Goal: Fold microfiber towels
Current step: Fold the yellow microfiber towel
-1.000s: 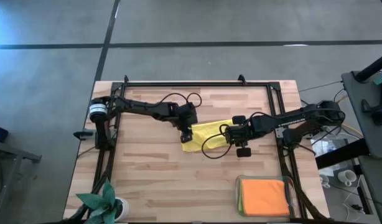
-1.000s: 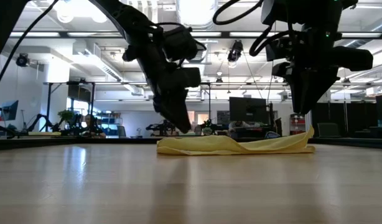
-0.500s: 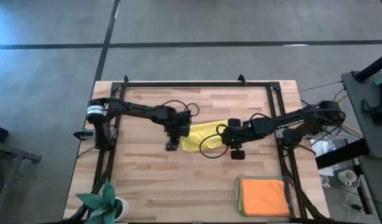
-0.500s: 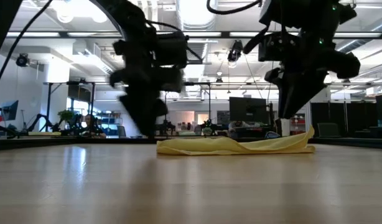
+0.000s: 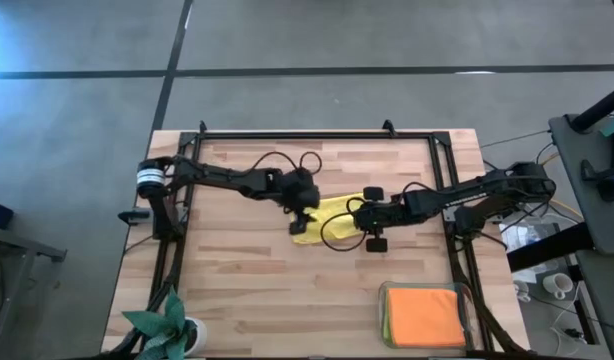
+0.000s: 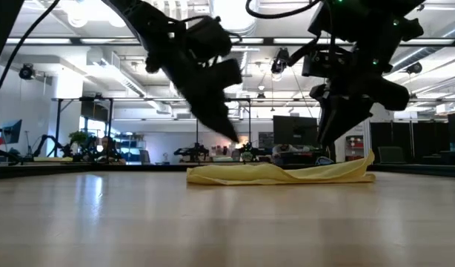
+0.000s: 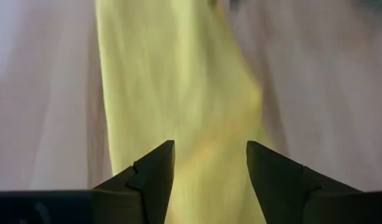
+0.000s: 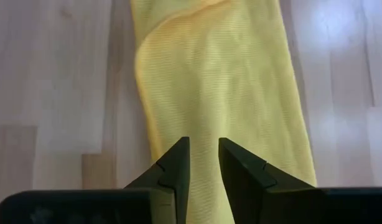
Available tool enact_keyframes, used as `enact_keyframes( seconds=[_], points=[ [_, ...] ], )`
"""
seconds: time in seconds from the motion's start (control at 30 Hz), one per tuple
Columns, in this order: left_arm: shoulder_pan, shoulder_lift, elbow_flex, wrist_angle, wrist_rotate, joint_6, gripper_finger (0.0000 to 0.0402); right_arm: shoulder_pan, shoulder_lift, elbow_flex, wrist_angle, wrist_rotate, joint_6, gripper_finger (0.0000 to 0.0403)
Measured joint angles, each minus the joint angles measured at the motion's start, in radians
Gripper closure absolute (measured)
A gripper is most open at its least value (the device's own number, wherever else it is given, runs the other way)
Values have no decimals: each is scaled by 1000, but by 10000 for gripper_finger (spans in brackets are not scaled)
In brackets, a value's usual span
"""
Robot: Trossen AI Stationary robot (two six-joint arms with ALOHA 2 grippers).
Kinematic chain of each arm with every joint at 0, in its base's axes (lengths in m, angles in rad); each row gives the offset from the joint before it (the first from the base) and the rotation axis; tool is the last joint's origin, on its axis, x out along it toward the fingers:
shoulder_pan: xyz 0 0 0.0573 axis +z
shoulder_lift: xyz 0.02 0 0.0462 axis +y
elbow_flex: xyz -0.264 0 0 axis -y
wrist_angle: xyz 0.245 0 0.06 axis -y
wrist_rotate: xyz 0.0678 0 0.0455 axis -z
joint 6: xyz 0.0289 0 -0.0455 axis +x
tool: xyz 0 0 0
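Note:
A yellow towel [image 5: 334, 210] lies folded into a long narrow strip on the table's middle; it also shows in the low view [image 6: 279, 174]. My left gripper [image 5: 299, 220] hovers open above the strip's left end [image 7: 178, 81], and the low view [image 6: 233, 137] shows its fingertips clear of the cloth. My right gripper [image 5: 360, 216] hovers over the strip's right part [image 8: 222, 81], its fingers a narrow gap apart; the low view [image 6: 322, 141] shows it above the cloth. An orange towel [image 5: 424, 315] lies in the clear tray.
The clear tray [image 5: 381, 318] with the orange towel stands at the table's near right corner. A small green plant [image 5: 167, 325] stands at the near left corner. Bare wood lies in front of the yellow towel.
My left gripper swung away toward the table's left edge, then came back over the towel's left end, its fingers now slanting toward the cloth. My right gripper has moved toward the table's left edge along the strip. The yellow towel has stayed where it was.

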Motion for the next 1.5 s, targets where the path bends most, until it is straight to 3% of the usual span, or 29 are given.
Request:
enact_keyframes(
  seconds=[0.13, 0.27, 0.4, 0.67, 0.93, 1.1, 1.2, 1.3, 1.5],
  points=[
    [2, 76, 30, 127, 81, -39, 217, -5, 0, -12, 55, 10, -16, 325],
    [-20, 203, 60, 106, 94, -22, 217, -28, 0, -46, 164, 24, -18, 330],
    [-22, 226, 75, 60, 97, -23, 217, -41, 0, -78, 210, 24, -14, 328],
    [-43, 49, 38, -318, 83, 15, 217, -50, 0, -183, 216, 22, 53, 313],
    [-65, -137, -85, -234, 72, 30, 217, -41, -8, -179, 193, 22, 34, 315],
    [-68, -148, -176, -124, 19, 144, 217, 21, -21, -78, -24, 19, -199, 304],
    [-59, -148, -206, -116, -61, 176, 217, 51, -16, -21, -101, 28, -246, 291],
    [-42, -148, -211, -138, -150, 116, 217, 71, 9, -12, -83, 31, -276, 274],
    [-24, -148, -210, -251, -137, -78, 217, 75, 126, -11, -48, 47, -301, 244]
  ],
)
